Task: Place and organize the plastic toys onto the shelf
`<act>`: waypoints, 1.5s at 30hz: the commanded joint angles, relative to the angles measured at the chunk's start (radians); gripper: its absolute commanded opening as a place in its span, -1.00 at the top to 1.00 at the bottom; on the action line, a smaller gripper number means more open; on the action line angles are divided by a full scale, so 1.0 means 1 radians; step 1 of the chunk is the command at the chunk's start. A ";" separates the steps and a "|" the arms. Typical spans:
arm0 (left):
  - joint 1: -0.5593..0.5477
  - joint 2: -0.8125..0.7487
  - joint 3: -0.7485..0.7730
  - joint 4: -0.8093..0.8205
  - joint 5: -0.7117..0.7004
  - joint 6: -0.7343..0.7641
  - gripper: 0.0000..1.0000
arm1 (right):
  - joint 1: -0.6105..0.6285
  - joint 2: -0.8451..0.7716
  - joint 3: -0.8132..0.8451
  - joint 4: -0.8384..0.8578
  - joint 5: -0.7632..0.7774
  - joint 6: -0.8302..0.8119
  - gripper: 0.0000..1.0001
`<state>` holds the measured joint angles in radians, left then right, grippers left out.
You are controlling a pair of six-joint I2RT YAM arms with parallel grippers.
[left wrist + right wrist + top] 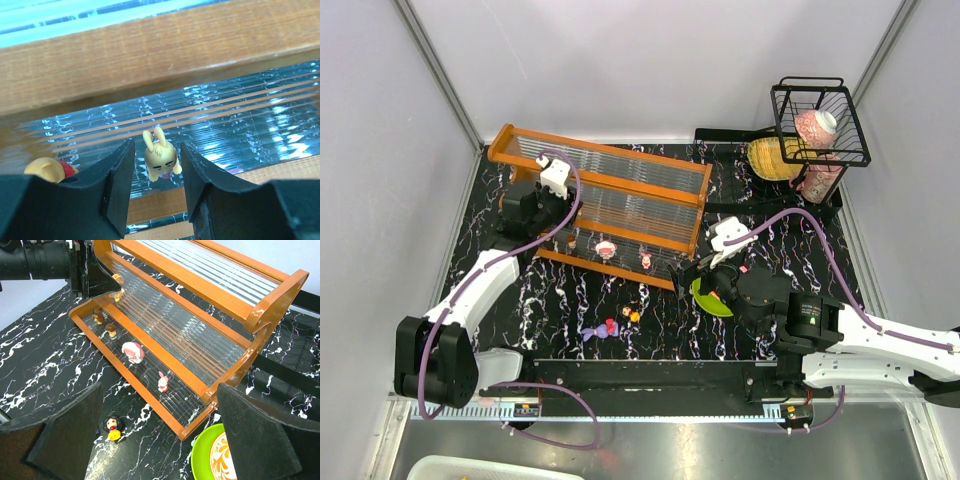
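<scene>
Left gripper (156, 146) of mine is reaching into the shelf (150, 45), its jaws parted on either side of a yellow rabbit toy (159, 161). The rabbit stands upright on the ribbed clear panel between my two fingers. I see a sliver of daylight on its left side, and whether the right finger touches it I cannot tell. To the left of that gripper, partly hidden behind my finger, sits a yellow figurine with a red top (50, 167). An orange rail of the shelf runs just above and ahead.

My right gripper (159, 390) hangs with its jaws spread wide and nothing between them. Ahead of it on the lower tier stand a pink rabbit (163, 381), a red-and-white figure (133, 351) and a brown mushroom (110, 329). Below and to the left of it, a black-haired figurine (113, 426) lies on the marbled table (40, 355). A green plate (202, 455) with a red-patterned bowl (222, 460) sits under its right finger, just beside the shelf's end.
</scene>
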<state>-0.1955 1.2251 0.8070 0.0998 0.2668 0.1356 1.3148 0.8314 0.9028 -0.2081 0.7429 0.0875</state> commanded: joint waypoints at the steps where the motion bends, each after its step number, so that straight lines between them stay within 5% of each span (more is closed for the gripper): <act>1: -0.001 -0.042 -0.008 0.061 0.008 0.016 0.09 | 0.004 -0.012 0.005 0.022 0.021 0.008 -0.99; 15: -0.001 -0.095 -0.020 0.074 -0.024 -0.011 -0.35 | 0.004 -0.008 0.013 0.010 0.015 0.006 -0.99; 28: -0.001 -0.315 -0.014 -0.003 -0.006 -0.100 -0.62 | 0.004 0.041 0.041 -0.030 0.021 0.037 -0.99; 45: -0.001 -0.613 -0.026 -0.370 -0.205 -0.361 -0.97 | 0.004 0.271 -0.070 -0.062 -0.436 0.218 -0.86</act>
<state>-0.1955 0.6579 0.7826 -0.1783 0.1307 -0.1532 1.3148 1.0412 0.8700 -0.2829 0.4419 0.2340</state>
